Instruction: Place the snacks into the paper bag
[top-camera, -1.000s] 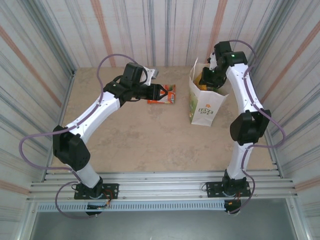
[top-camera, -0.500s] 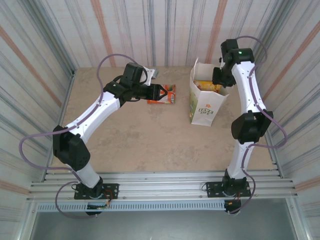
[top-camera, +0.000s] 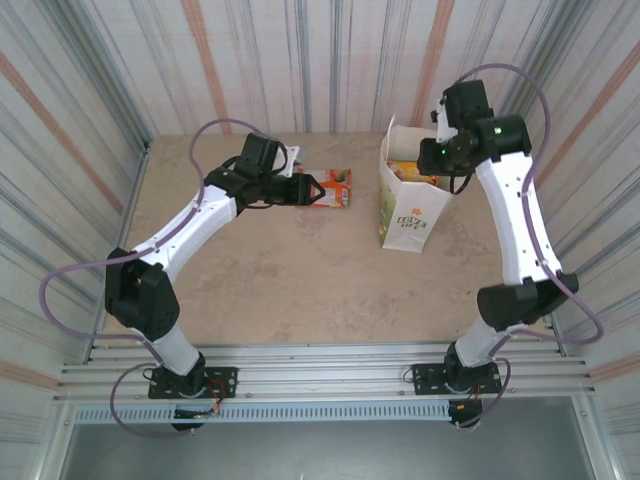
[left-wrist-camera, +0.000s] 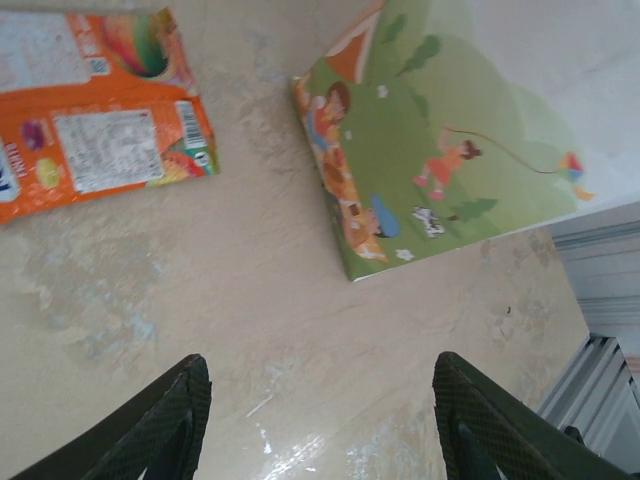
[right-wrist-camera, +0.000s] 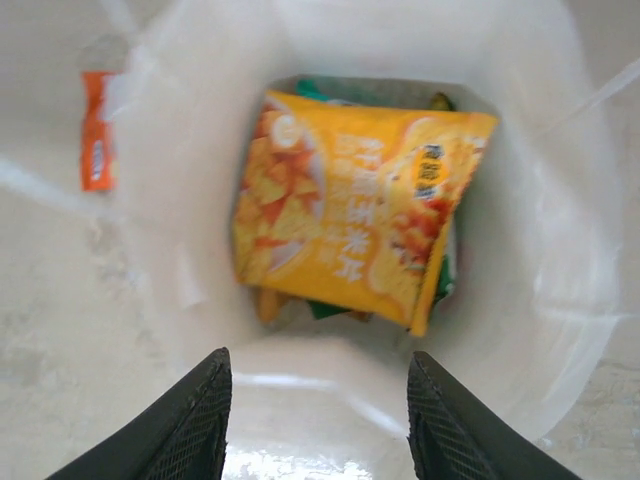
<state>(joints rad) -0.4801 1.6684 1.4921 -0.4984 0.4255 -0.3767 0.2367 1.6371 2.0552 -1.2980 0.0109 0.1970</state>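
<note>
Over table (top-camera: 300, 280), wrist view reveals snacks (right-wrist-camera: 350, 220) inside bag (right-wrist-camera: 545, 200).

Paper bag (top-camera: 410, 215) white, green-orange cartoon meadow print. Loose packet (left-wrist-camera: 95, 110) orange with white label panels; top packet (right-wrist-camera: 350, 205) inside the bag yellow with orange snack graphics. Table (top-camera: 290, 280) beige, marbled.

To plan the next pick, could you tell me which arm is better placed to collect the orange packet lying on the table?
Left. The left gripper is open close to the orange packet, while the right gripper hangs open over the paper bag, above the yellow packet inside.
</note>
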